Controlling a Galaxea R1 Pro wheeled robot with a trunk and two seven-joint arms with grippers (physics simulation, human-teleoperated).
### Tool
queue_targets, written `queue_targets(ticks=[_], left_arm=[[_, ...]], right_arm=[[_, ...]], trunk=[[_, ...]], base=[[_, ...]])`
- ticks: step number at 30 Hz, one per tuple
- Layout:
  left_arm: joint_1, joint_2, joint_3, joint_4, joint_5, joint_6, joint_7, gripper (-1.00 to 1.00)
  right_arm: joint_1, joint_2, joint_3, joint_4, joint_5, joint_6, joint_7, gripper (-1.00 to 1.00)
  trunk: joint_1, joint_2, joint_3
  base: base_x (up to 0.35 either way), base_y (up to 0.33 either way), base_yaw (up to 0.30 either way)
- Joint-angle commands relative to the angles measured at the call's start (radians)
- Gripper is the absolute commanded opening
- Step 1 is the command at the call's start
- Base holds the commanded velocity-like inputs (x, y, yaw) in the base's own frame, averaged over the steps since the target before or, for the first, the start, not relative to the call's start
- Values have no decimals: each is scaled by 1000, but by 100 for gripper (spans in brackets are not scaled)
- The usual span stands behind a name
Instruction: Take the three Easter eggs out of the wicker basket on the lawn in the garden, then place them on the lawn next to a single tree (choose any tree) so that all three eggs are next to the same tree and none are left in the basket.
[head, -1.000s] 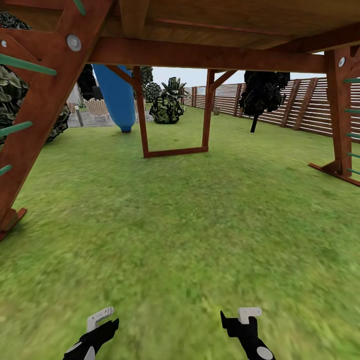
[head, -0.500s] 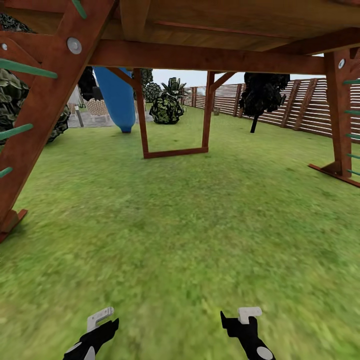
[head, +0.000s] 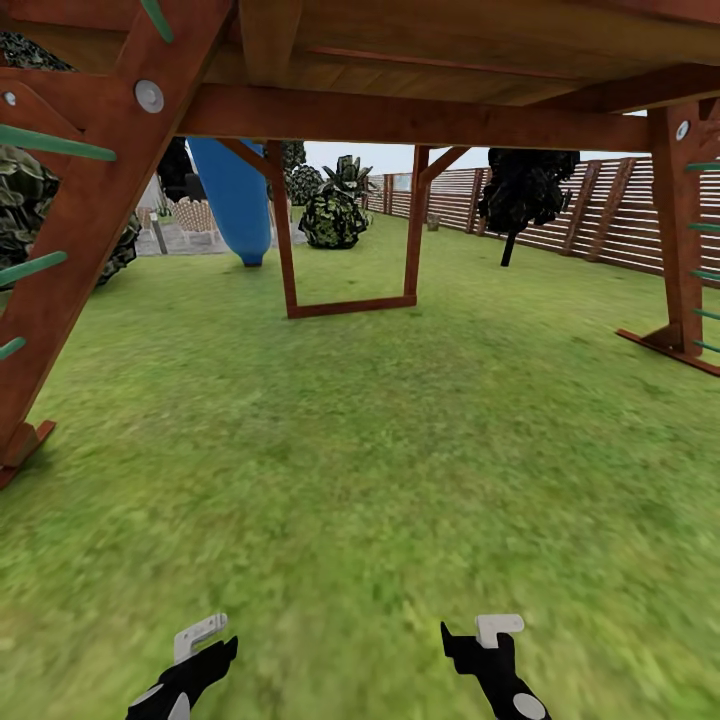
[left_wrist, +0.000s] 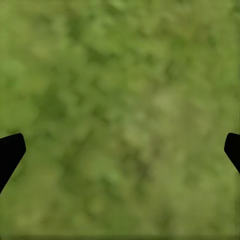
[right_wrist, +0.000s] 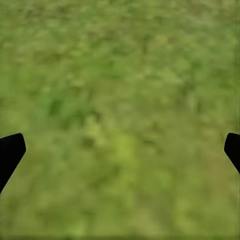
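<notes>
A: Quickly, left to right. Wooden play frame (head: 90, 210) leg at far left, well ahead of the left gripper (head: 200, 640). Blue slide (head: 235, 200) behind it, then a round bush (head: 333, 215), then a black-trunked dark tree (head: 525, 190) by the slatted fence (head: 620, 210), frame's other leg at far right.

B: Task stuff?

A: Lawn (head: 360, 430) everywhere, under and ahead of both sets of fingers. Eggs and basket: can't spot them. There's a woven tan thing (head: 192, 213) far off beside the slide, too small to call.

B: Risks?

A: My guess: driving forward clips a frame leg or the low beam overhead, since the robot sits under the structure. Also that dark tree isn't the pale-trunked kind, but it would still be a valid target.

B: Arms?

A: Both low and forward, grippers pointing down at grass. Left wrist view: fingertips (left_wrist: 11, 150) far apart, nothing between, so wide and empty. Right gripper (head: 490, 640) same, tips (right_wrist: 11, 149) spread wide over bare grass.
</notes>
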Motion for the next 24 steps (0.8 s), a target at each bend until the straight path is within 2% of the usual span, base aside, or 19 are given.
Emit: queue_targets(ticks=[1,5,24], left_arm=[[0,-1,3,-2,10,7,0,100],[0,-1,3,-2,11,7,0,100],[0,-1,3,-2,10,7,0,100]], right_arm=[[0,0,1,1,-1,-3,-1,100],[0,-1,1,1,-1,-3,-1,100],[0,0,1,1,-1,-3,-1,100]], trunk=[[0,0,-1],[0,0,-1],[73,-133,-60]], base=[[0,0,0],[0,0,0],[0,0,0]])
